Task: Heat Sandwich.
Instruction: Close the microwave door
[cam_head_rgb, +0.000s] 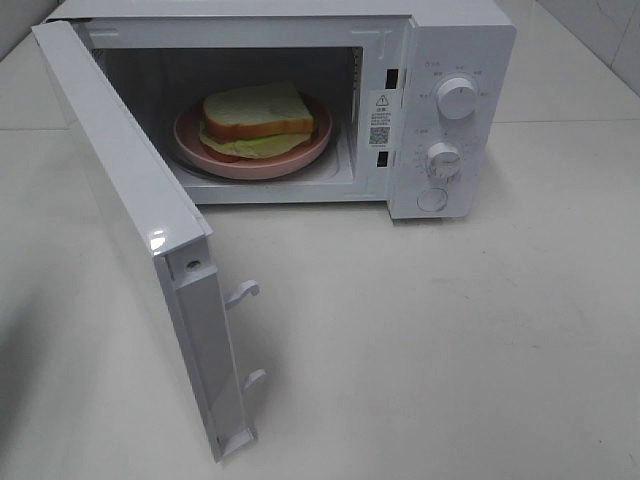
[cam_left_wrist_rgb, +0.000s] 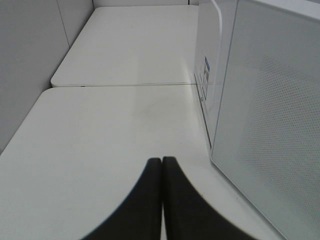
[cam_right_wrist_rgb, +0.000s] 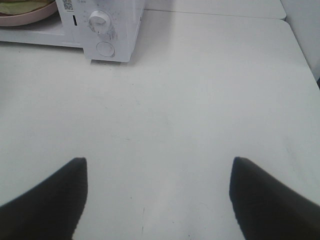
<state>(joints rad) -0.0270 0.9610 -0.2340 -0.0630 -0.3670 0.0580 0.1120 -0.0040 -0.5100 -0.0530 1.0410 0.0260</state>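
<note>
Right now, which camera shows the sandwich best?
Exterior high: the whole sandwich sits in plain sight on the pink plate inside the open microwave. Right wrist catches only a cropped sliver of filling and plate. Left wrist shows none of it.

White box-shaped microwave oven: 1
Round pink plate: 1
White-bread sandwich with tan crust and green leaf filling: 1
White round control knobs: 2
White door latch hooks: 2
Black pincers: 2 (left pincer, right pincer)
</note>
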